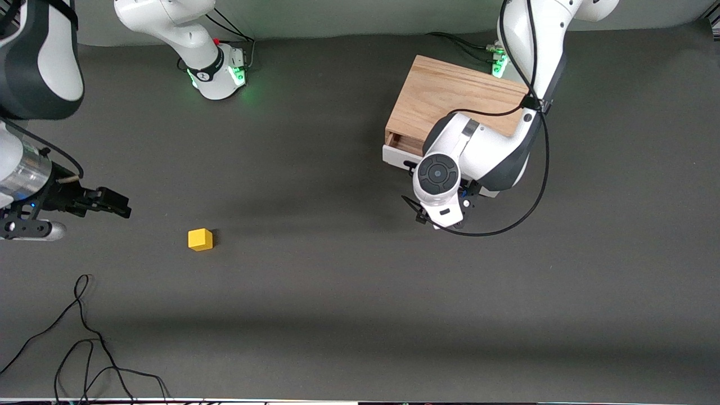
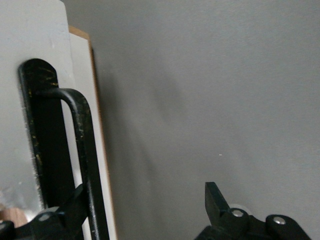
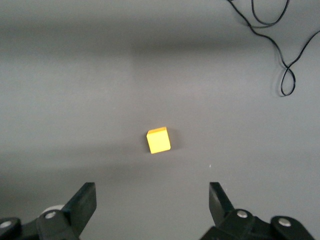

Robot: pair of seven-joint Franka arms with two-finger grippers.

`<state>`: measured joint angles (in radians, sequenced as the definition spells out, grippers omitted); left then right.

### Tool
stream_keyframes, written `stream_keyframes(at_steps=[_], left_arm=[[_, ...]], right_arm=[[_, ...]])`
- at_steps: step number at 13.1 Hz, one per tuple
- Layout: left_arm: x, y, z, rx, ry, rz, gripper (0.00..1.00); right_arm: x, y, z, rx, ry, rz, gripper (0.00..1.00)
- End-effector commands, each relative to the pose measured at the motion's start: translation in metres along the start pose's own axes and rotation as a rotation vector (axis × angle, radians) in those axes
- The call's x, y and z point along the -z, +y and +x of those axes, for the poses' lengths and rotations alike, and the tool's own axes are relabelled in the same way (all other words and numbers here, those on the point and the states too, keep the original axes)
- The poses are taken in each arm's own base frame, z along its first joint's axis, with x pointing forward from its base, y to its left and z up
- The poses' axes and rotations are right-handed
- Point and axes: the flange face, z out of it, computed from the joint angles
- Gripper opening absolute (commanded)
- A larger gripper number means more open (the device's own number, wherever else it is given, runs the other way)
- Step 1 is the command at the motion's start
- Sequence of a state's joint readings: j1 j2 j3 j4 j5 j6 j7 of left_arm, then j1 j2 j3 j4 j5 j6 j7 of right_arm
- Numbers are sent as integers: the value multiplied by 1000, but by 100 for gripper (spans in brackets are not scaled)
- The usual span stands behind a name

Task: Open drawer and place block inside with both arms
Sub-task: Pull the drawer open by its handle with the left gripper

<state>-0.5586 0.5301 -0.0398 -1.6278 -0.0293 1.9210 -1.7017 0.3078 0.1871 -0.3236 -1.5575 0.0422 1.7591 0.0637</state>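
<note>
The light-wood box [image 1: 450, 101] stands near the left arm's base. Its drawer [image 1: 397, 159], with a white front panel, is open by a narrow gap. The left gripper [image 1: 443, 216] hangs in front of that panel, mostly hidden under its own wrist. In the left wrist view the left gripper [image 2: 145, 207] is open. The black wire handle [image 2: 82, 150] runs between the fingers, close to one of them [image 2: 75, 200]. The yellow block [image 1: 200, 239] lies on the table toward the right arm's end. The right gripper [image 1: 121, 207] is open and empty high above the table. The block also shows in the right wrist view [image 3: 158, 140], ahead of the right gripper [image 3: 152, 200].
The table is a dark grey mat [image 1: 337, 292]. Loose black cables [image 1: 84, 337] lie at the near edge toward the right arm's end, and they also show in the right wrist view [image 3: 285, 65]. A black cable [image 1: 534, 197] loops from the left arm.
</note>
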Motion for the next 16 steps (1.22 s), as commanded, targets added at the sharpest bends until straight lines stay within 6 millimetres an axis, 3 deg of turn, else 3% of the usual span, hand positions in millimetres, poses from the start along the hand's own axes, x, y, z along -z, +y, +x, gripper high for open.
stream_keyframes(at_steps=[1,2,4,12,16], left_arm=[[4,24,-1,14,2,-46,100],[6,27,-2,12,1,-55,100],[10,32,-3,12,-1,-67,100],[21,48,-5,11,-10,-106,100],[23,58,-5,11,-11,-125,100]], right_arm=[[-7,11,9,-52,11,27,100],[-10,15,10,-69,7,52,100],[-19,48,11,-134,-8,134,100],[-21,45,13,-116,6,161,100],[-6,43,8,-80,23,127,100]])
